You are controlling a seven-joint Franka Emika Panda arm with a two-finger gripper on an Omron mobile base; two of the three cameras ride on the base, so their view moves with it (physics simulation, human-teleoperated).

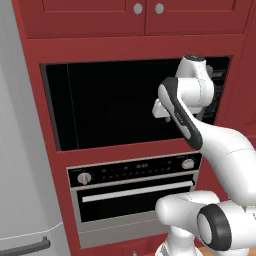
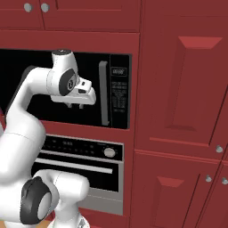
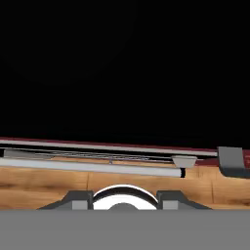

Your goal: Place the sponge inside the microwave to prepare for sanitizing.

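The red cabinets (image 2: 178,89) frame the microwave (image 1: 110,105), its dark door closed, above the oven (image 1: 135,192). The arm (image 1: 220,150) holds the gripper (image 2: 75,106) before the door, fingers apart, pointing down. I cannot see the sponge.

Red cabinets (image 2: 182,80), knobbed oven (image 1: 135,192), grey fridge (image 1: 22,165).
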